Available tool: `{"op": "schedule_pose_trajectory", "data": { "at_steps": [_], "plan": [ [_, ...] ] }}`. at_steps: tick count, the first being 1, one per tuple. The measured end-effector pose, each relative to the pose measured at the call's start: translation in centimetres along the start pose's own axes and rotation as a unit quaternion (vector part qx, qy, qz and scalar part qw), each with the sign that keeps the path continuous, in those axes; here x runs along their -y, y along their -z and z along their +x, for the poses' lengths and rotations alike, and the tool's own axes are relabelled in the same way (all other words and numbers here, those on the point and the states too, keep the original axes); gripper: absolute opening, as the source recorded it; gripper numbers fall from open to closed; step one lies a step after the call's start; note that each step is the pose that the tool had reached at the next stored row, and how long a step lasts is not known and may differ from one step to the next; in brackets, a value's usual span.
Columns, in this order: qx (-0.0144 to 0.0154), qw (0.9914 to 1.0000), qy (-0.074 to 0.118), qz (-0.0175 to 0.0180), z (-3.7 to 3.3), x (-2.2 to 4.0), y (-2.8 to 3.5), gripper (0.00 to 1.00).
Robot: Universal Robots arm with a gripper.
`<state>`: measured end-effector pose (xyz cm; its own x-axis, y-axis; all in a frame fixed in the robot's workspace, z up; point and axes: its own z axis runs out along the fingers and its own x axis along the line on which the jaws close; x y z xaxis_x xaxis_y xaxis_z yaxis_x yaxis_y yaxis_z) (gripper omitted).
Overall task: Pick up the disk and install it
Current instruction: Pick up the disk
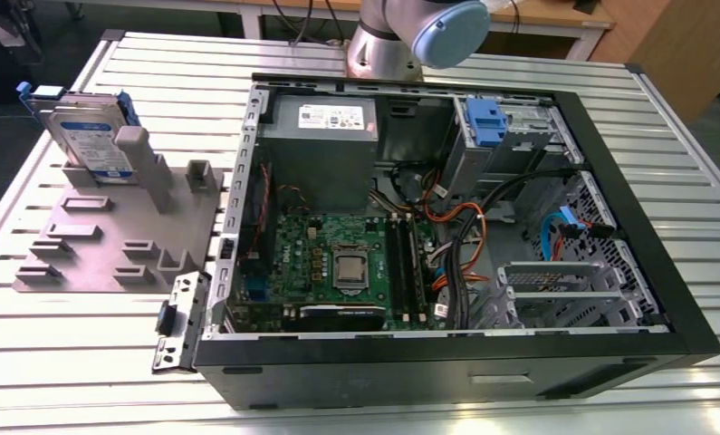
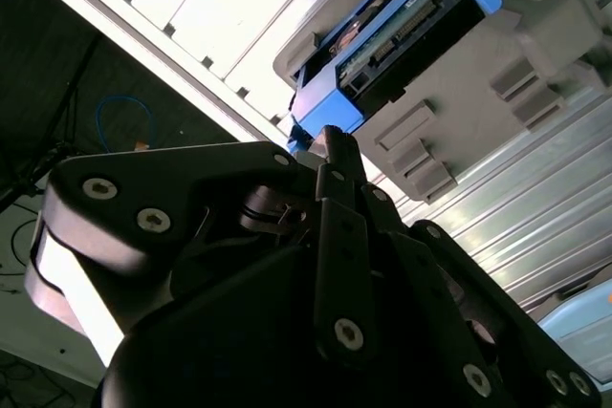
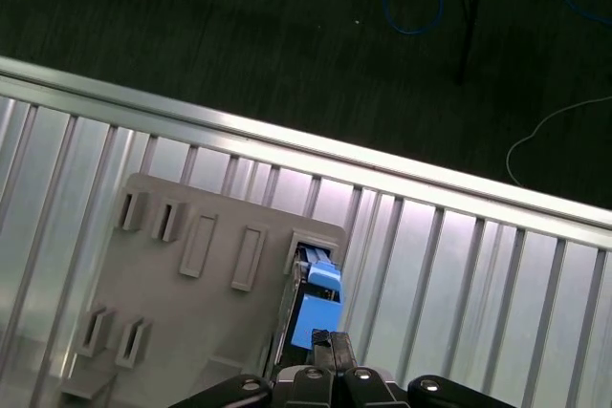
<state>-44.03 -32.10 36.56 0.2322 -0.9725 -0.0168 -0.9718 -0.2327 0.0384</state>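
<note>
The disk (image 1: pixel 88 136), silver-grey with a white-and-blue label and a blue carrier, stands on edge in a grey fixture (image 1: pixel 106 236) on the exterior view's left, beside the open computer case (image 1: pixel 456 353). In the first wrist view the gripper (image 3: pixel 331 343) hangs over it, fingertips pressed together and holding nothing.

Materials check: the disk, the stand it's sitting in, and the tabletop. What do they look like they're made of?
The disk: silver-grey body, likely metal, with a glossy label and a blue plastic-looking frame. The stand: uniform matte grey, probably plastic. The tabletop: ribbed, reflective slats, which look like aluminium.
</note>
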Motion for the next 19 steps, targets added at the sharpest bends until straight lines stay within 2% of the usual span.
{"op": "schedule_pose_trajectory", "data": {
  "at_steps": [7, 17, 19],
  "plan": [
    [0.0000, 1.00000, 0.000, 0.0002, -0.29, 0.07, 0.00, 0.11],
    [0.0000, 1.00000, 0.000, 0.0003, -0.32, 0.08, 0.00, 0.11],
    [-0.0003, 0.99998, -0.007, 0.0003, -0.34, 0.09, -0.02, 0.11]
  ]
}}
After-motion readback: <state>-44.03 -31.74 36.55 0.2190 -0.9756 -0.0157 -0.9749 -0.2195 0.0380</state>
